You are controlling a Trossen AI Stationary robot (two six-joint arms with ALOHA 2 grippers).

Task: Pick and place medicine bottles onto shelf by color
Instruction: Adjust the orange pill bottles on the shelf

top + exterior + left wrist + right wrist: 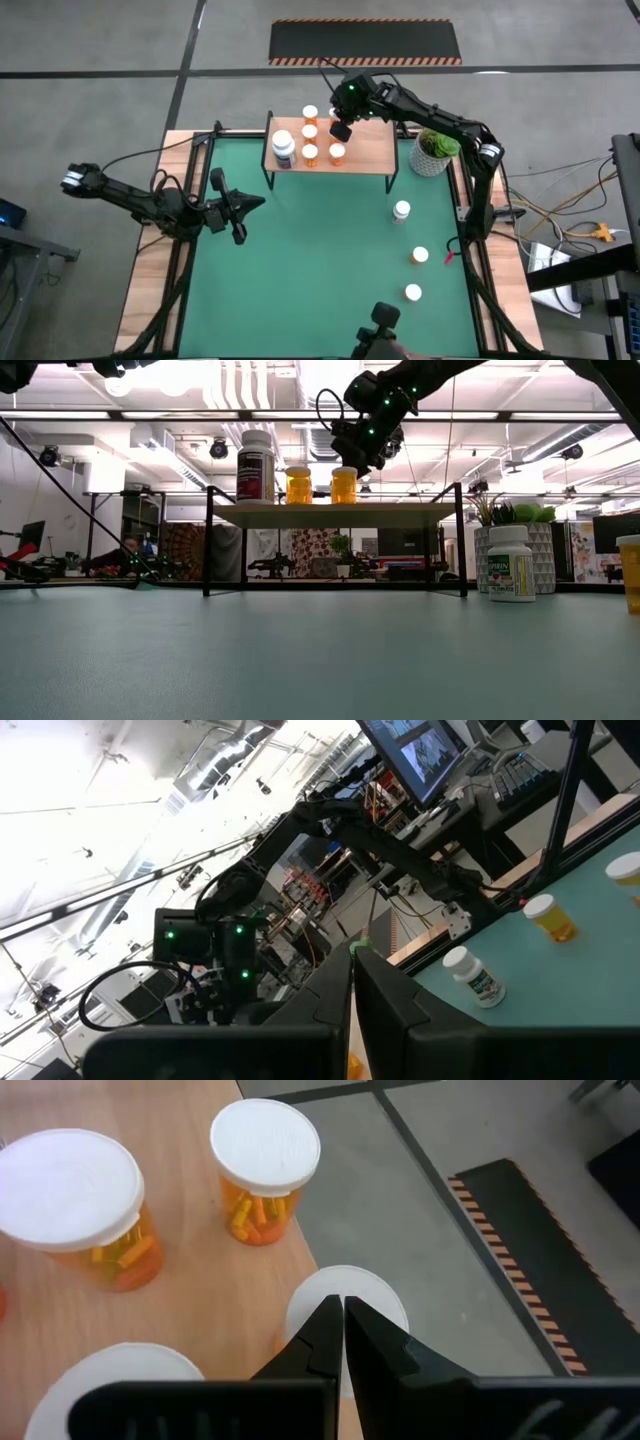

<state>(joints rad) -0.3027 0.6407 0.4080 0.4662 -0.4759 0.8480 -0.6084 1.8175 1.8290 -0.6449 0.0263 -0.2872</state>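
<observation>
The shelf (365, 150) stands at the mat's far edge. On it are a larger white-and-dark bottle (284, 148) and several white-capped orange medicine bottles (310, 131). My right gripper (341, 130) is shut and hangs over the shelf's far part, its tips just above one orange bottle's white cap (375, 1298). Other orange bottles (265, 1165) stand beside it. A white bottle (401, 210) and two orange ones (419, 255) stand upright on the green mat at the right. My left gripper (240, 205) is shut and waits above the mat's left side. My right gripper's shut fingertips (330, 1330) slant down over the white cap (375, 1298) of an orange bottle near the shelf's far edge. I cannot tell whether they touch the cap. The bottle stands upright on the shelf.
A white pot with a green plant (434, 152) stands just right of the shelf. The green mat (300, 270) is open in the middle and on the left. A camera mount (380, 320) sits at the near edge.
</observation>
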